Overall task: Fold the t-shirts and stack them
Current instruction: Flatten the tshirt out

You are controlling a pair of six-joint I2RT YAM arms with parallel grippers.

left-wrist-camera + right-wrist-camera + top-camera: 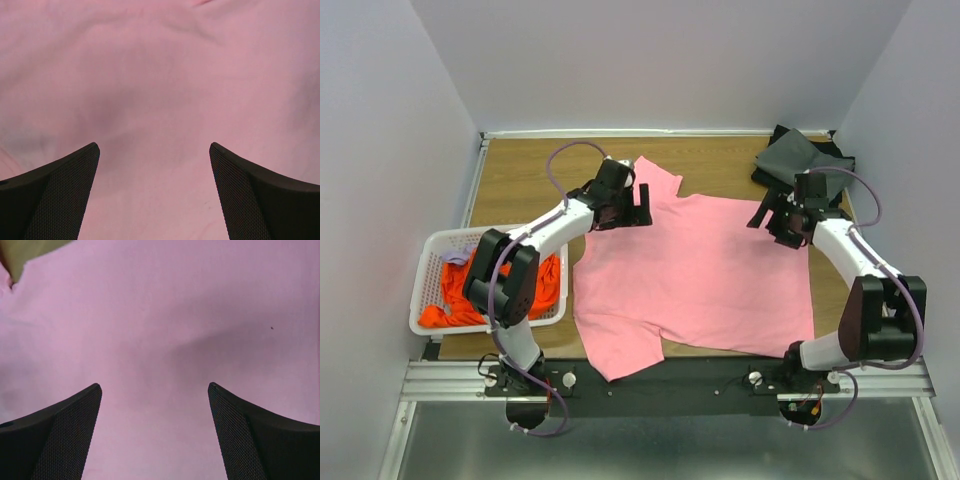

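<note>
A light pink t-shirt lies spread flat across the middle of the table, one sleeve hanging over the near edge. My left gripper is open over its far left corner near a sleeve; the wrist view shows pink cloth between the spread fingers. My right gripper is open over the shirt's far right corner; its wrist view shows pink cloth between the fingers. Folded dark grey t-shirts lie at the far right. A bright orange t-shirt is in the basket.
A white slotted plastic basket stands at the left, holding the orange shirt and a bit of purple cloth. The wooden table is walled on three sides. A metal rail runs along the near edge.
</note>
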